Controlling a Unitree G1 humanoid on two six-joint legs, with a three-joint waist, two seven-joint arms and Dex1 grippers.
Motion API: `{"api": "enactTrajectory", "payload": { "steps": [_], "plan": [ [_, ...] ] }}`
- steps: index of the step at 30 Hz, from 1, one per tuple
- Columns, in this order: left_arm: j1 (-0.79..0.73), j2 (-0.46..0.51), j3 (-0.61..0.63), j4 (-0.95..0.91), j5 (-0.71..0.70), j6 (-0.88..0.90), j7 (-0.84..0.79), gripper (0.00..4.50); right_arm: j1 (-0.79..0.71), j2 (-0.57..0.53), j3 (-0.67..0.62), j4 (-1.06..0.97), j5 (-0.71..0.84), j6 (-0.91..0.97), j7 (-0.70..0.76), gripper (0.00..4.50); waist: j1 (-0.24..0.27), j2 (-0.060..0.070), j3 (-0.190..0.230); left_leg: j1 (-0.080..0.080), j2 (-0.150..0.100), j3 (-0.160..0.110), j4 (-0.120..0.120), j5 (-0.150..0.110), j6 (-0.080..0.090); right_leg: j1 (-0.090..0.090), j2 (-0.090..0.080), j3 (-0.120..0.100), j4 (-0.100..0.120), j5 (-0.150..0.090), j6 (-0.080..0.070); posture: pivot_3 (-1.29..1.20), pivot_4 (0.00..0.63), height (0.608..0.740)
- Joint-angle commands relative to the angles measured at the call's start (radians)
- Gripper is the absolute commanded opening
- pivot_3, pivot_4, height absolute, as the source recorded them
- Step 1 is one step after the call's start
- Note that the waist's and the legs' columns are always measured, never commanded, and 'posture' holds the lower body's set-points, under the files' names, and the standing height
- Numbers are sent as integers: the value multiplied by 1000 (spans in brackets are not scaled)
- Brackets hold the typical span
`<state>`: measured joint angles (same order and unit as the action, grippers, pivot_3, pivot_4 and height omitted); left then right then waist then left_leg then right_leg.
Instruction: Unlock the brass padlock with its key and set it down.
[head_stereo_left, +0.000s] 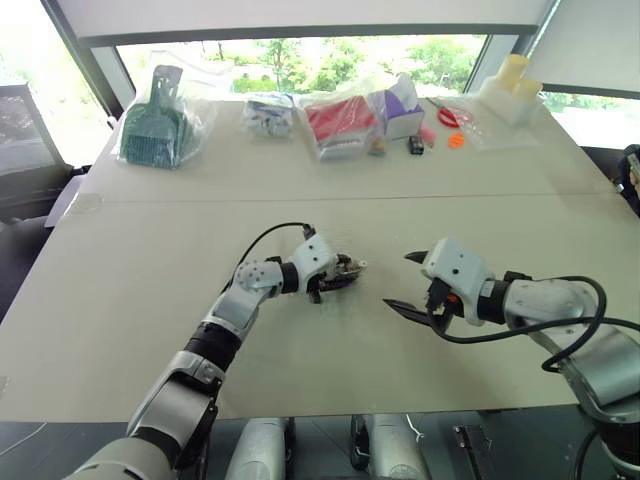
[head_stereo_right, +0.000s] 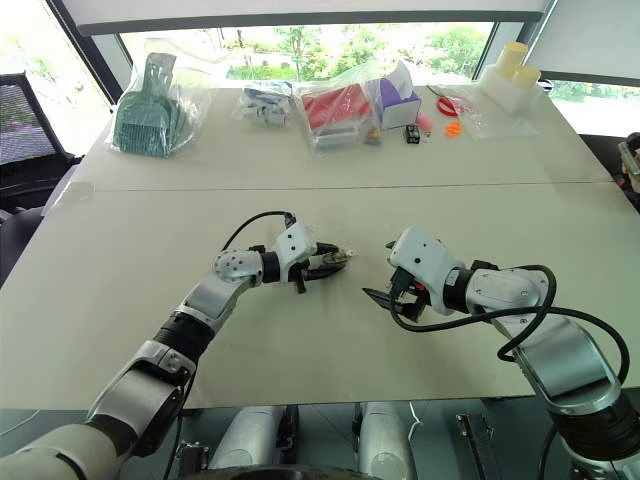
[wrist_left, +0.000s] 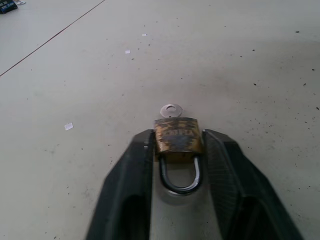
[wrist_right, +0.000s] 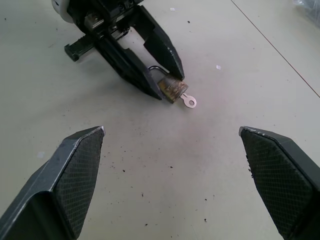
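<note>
My left gripper (head_stereo_left: 350, 270) is shut on the brass padlock (wrist_left: 178, 135), its two black fingers (wrist_left: 132, 170) pressing the sides of the body just above the table. The silvery shackle (wrist_left: 182, 185) loops back between the fingers. The key (wrist_left: 171, 110) sticks out of the padlock's far end, with its round pale head pointing towards my right gripper. My right gripper (head_stereo_left: 400, 280) stands open a short way to the right, facing the padlock (wrist_right: 172, 89) and key (wrist_right: 189, 101), with nothing between its fingers (wrist_right: 75, 170).
Along the far edge of the pale table (head_stereo_left: 150, 290) lie bagged goods: a green scoop (head_stereo_left: 155, 120), a red pack (head_stereo_left: 340, 120), a purple box (head_stereo_left: 400, 105), small orange bits (head_stereo_left: 456, 140) and white containers (head_stereo_left: 510, 85).
</note>
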<state>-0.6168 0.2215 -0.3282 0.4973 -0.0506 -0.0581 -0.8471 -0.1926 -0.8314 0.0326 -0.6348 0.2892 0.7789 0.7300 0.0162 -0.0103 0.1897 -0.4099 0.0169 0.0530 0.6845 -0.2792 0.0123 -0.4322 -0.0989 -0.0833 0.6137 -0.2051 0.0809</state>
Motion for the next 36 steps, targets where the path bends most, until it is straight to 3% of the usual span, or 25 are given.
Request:
{"api": "enactTrajectory", "payload": {
  "steps": [1,6,16,23,29,32,36],
  "plan": [
    [-7,4,12,12,23,-1,8,724,-20,-1,-7,-27,0,-17,-5,4500,0,0,0,0,0,0,0,0,0,0,0,0,0,0,0,0,150,740],
    [10,17,34,-71,-23,40,-25,724,-52,8,43,-3,-59,-79,-25,4500,-2,0,0,0,0,0,0,0,0,0,0,0,0,0,0,0,150,740],
    [73,176,136,-543,-289,435,-185,724,-151,2,296,215,-484,-583,-85,4500,-4,0,0,0,0,1,0,0,0,-1,1,0,1,0,0,0,150,740],
    [82,236,147,-597,-314,492,-207,724,-230,74,333,341,-623,-827,-129,4500,-4,0,0,0,-1,1,0,0,0,0,1,0,1,0,0,0,150,740],
    [85,248,143,-594,-305,482,-206,724,-238,115,319,372,-635,-882,-104,4500,-2,0,0,0,-1,1,0,0,0,0,1,0,1,0,0,0,150,740],
    [84,248,139,-589,-300,472,-206,724,-233,124,318,373,-641,-896,-95,3187,-4,0,0,0,-1,1,0,0,0,0,1,0,1,0,0,0,150,740],
    [80,245,132,-576,-288,456,-206,724,-231,135,313,370,-646,-903,-86,936,-4,0,0,0,-1,1,0,0,0,0,1,0,1,0,0,0,150,740]
  ]
}}
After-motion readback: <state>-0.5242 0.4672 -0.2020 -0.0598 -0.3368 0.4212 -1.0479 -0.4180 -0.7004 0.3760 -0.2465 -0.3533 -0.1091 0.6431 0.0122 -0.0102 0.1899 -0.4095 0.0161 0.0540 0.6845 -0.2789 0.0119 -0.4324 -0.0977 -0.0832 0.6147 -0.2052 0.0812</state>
